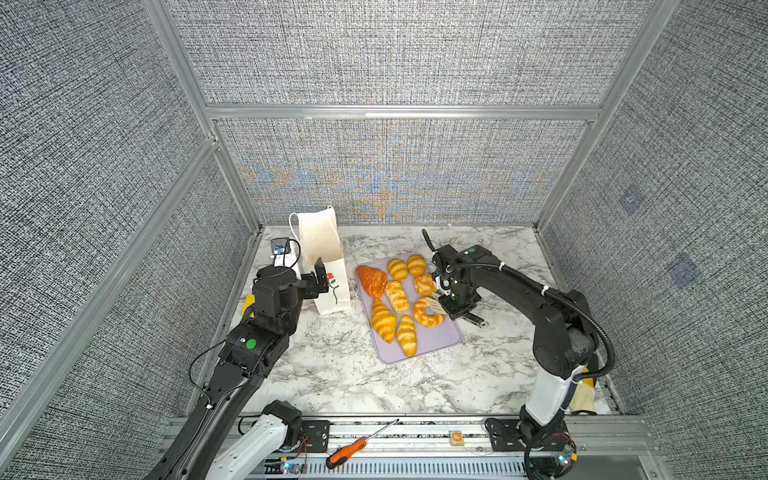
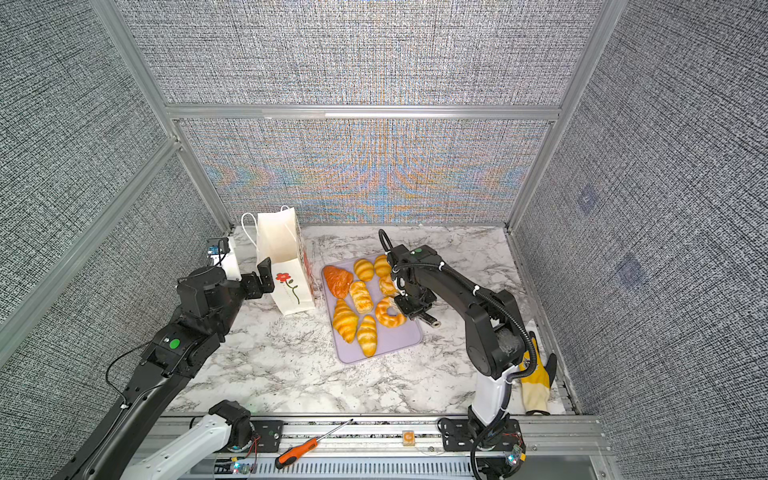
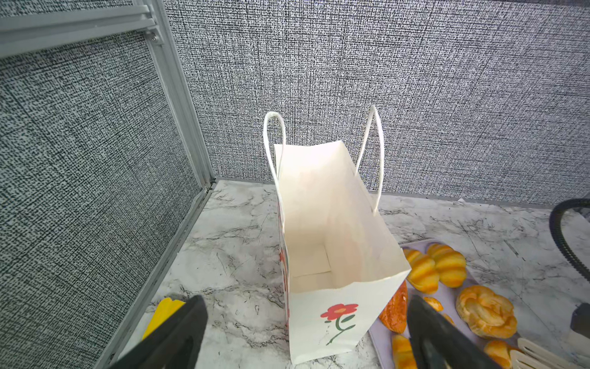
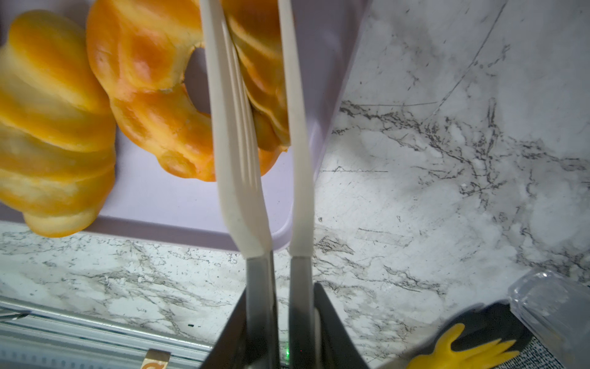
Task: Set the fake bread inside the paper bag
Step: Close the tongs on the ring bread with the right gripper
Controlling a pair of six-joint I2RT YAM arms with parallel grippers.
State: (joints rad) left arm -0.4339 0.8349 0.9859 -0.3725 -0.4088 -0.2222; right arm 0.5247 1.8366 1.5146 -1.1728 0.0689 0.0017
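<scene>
Between tongs [image 4: 238, 166] clenched by the right gripper [image 4: 281, 314], a twisted ring [image 4: 150, 80] sits pinched, apparently for lifting; the left gripper [image 1: 318, 277] (spread, empty) flanks the paper bag [image 3: 322, 332].

In the right wrist view the tongs [image 4: 236, 159] were cut off by the picture's edge, their tips unseen, and the pastry [image 4: 260, 73] between the blades was partly hidden. In the left wrist view the dark croissant [image 3: 397, 306] was half covered by the paper bag [image 3: 308, 322].
</scene>
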